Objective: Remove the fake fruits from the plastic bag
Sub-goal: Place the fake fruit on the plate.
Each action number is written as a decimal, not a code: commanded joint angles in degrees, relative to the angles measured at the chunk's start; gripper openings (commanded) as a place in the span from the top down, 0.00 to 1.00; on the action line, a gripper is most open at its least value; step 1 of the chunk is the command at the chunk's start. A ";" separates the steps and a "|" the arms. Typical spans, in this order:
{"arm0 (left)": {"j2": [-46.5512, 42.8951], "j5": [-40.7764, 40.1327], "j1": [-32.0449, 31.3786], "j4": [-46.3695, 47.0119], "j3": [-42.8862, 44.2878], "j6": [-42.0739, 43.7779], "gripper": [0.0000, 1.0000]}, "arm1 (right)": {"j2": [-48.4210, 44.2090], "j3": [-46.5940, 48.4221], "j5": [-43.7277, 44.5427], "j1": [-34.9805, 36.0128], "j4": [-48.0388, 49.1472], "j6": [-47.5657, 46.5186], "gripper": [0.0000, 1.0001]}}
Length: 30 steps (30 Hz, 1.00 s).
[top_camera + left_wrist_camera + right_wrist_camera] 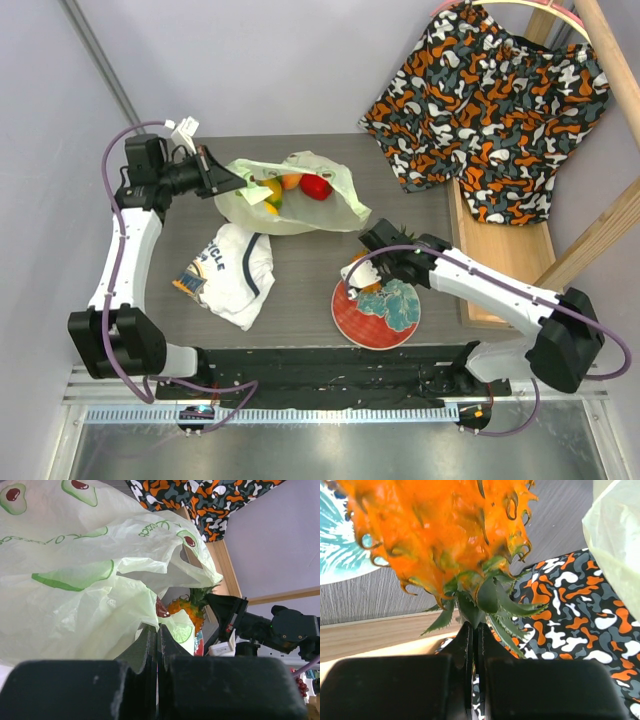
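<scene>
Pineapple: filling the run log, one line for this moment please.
left gripper shut on plastic bag | right gripper shut on pineapple, by red plate | other fruits in bag

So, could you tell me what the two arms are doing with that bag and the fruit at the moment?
The robot is emptying fake fruit from the plastic bag. The left end effector is shut on a fold of the bag, holding it. The right end effector is shut on the green crown of the orange pineapple, which is out of the bag, at the far edge of the red plate. A red fruit, an orange fruit and a yellow piece lie in the bag's open mouth, not yet taken out.
</scene>
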 commanded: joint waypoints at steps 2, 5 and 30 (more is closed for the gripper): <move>-3.87 0.42 0.26 1.51 -1.39 0.69 1.00 | 2.16 2.58 4.72 2.36 1.40 2.78 0.99; -4.58 0.34 0.34 1.15 -1.83 1.22 1.00 | 3.39 1.87 10.07 4.99 2.11 1.73 0.98; -5.81 -0.10 0.69 1.50 -3.06 0.87 0.99 | 14.47 10.65 -4.49 0.44 -12.04 35.90 0.99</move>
